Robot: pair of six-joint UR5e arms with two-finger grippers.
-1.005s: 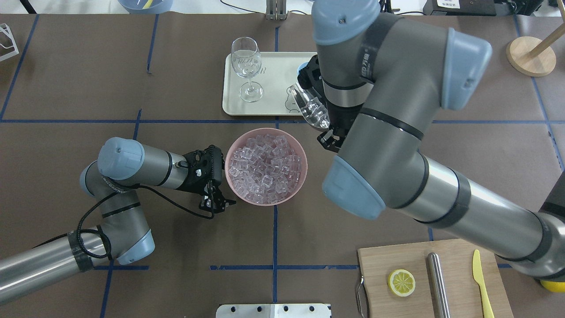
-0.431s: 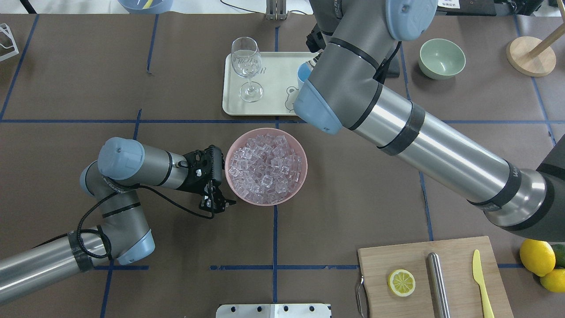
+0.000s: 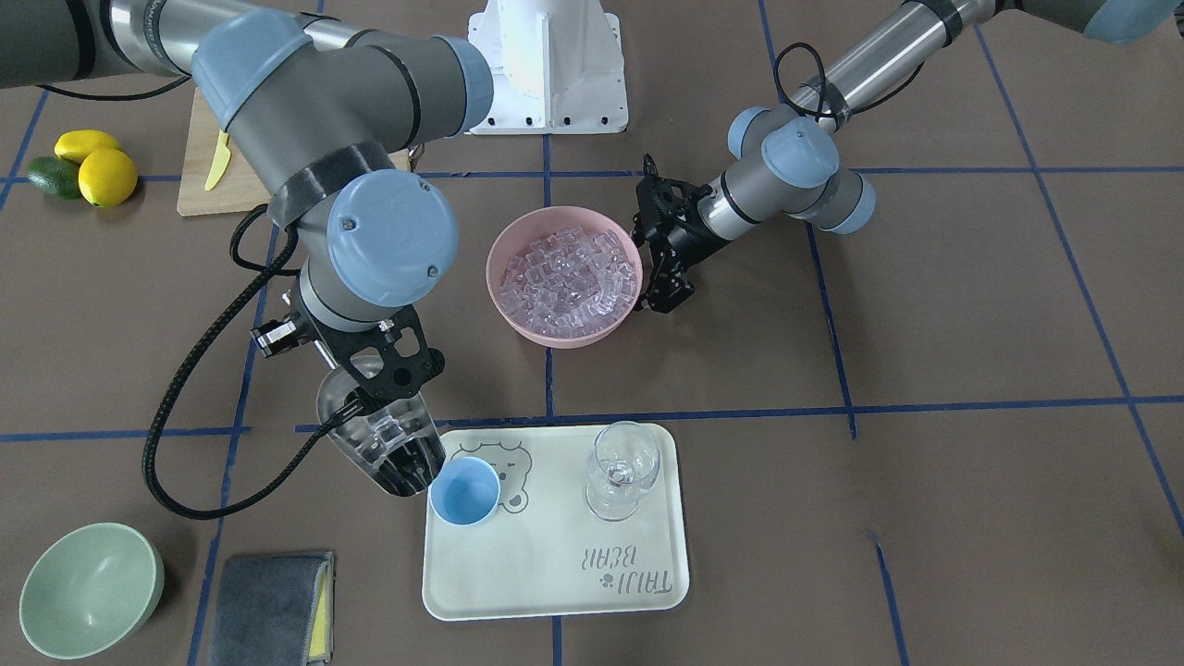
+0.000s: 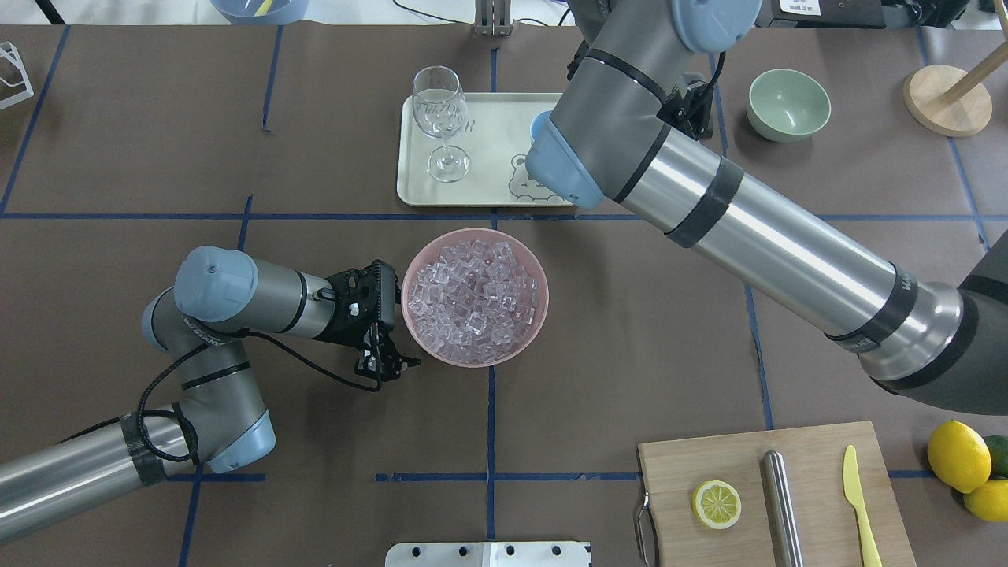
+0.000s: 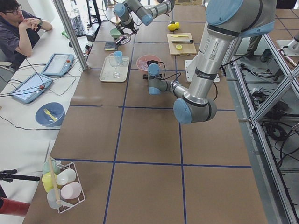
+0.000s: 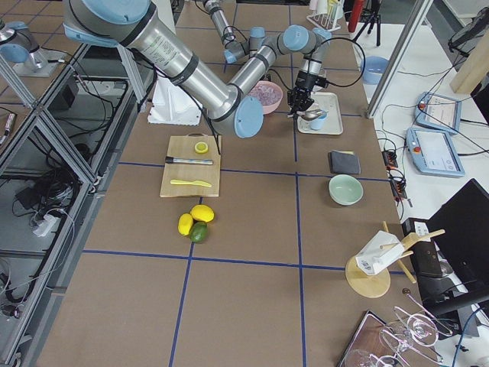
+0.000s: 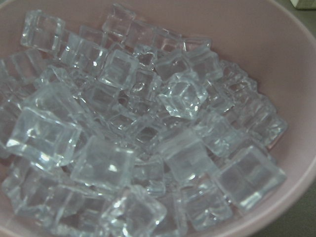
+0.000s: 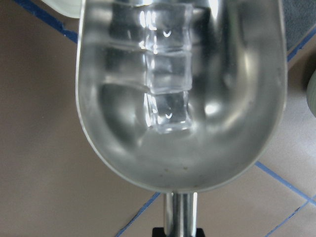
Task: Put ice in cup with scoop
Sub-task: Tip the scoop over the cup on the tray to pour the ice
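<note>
My right gripper (image 3: 375,370) is shut on the handle of the steel scoop (image 3: 381,442). The scoop's head tilts down, with its tip at the rim of the light-blue cup (image 3: 464,491) on the cream tray (image 3: 555,564). A few ice cubes (image 8: 168,94) lie in the scoop (image 8: 232,123). Most of the ice (image 4: 472,295) fills the pink bowl (image 4: 472,234). My left gripper (image 4: 386,364) sits open beside the bowl's left rim and holds nothing. In the overhead view my right arm hides most of the cup (image 4: 540,124).
A wine glass (image 3: 622,467) stands on the tray next to the cup. A green bowl (image 3: 88,587) and a grey cloth (image 3: 273,606) lie beyond the scoop. A cutting board (image 4: 811,472) with a lemon slice, a steel cylinder and a knife is at the near right, with lemons (image 4: 957,455) beside it.
My right arm has swung the loaded scoop from beside the pink bowl over to the tray, up to the cup. My left arm has not moved.
</note>
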